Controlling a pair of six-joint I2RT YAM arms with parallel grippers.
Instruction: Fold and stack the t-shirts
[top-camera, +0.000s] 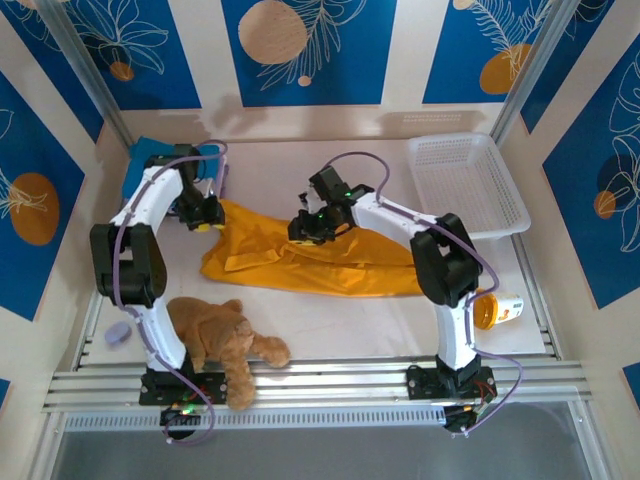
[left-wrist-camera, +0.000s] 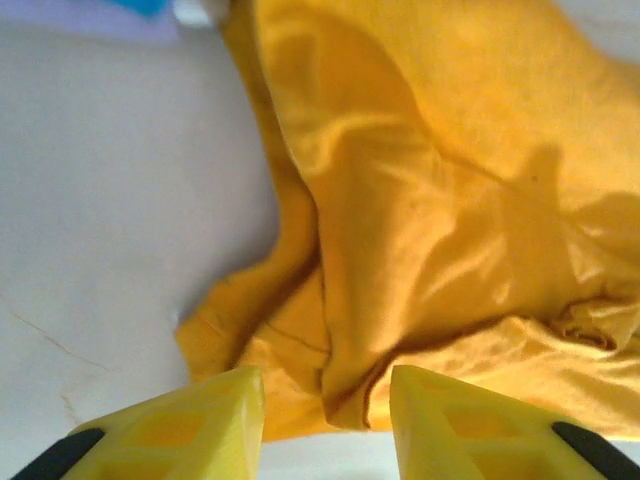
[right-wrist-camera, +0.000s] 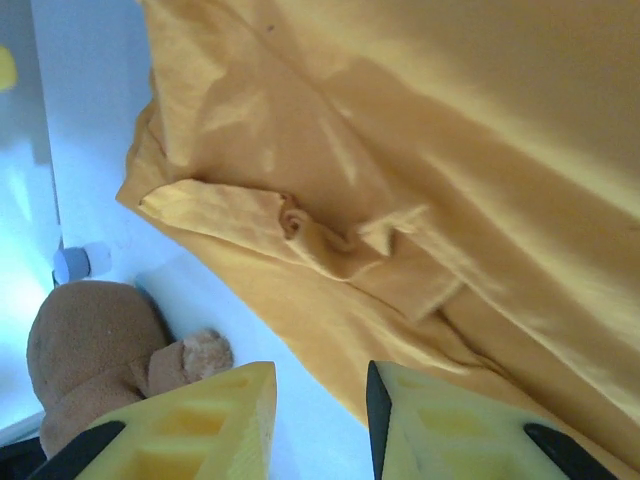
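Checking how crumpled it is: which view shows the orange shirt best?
Top external: nearly the whole orange shirt, its outline in frame. Left wrist gives a close patch of its bunched edge; right wrist, close folds near the teddy.

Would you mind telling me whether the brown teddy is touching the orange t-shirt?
Apart. The top external view shows a strip of bare table between the teddy and the orange t-shirt; the right wrist view shows the same gap.

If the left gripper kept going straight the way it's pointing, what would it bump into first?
Most likely the orange t-shirt. The left gripper, jaws apart, points at the shirt's rumpled edge lying just ahead of it. How near that edge is, I can't tell for sure.
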